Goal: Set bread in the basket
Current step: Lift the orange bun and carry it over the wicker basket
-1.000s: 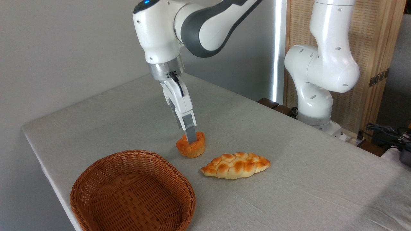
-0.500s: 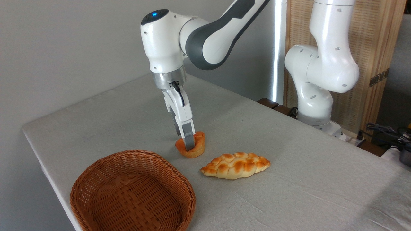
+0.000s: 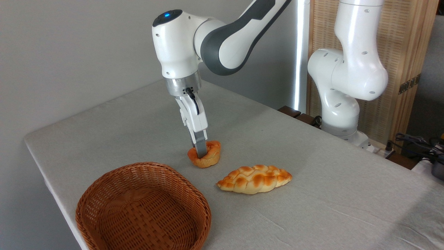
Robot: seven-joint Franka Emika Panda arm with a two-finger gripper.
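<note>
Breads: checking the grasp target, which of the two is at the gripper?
The small round bun, with the gripper on it; the braided loaf lies apart, untouched.

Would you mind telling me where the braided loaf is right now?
The braided loaf lies on the table near the picture's centre, right of the basket and just in front of the bun.

Gripper [image 3: 201,152] pointing down, its near finger [image 3: 200,147] down in the hollow top of the bun [image 3: 205,158], which sits on the table [image 3: 329,194]. Basket [image 3: 104,194] at front left, near the bun; braided loaf [image 3: 255,178] to the bun's right, apart from it.
</note>
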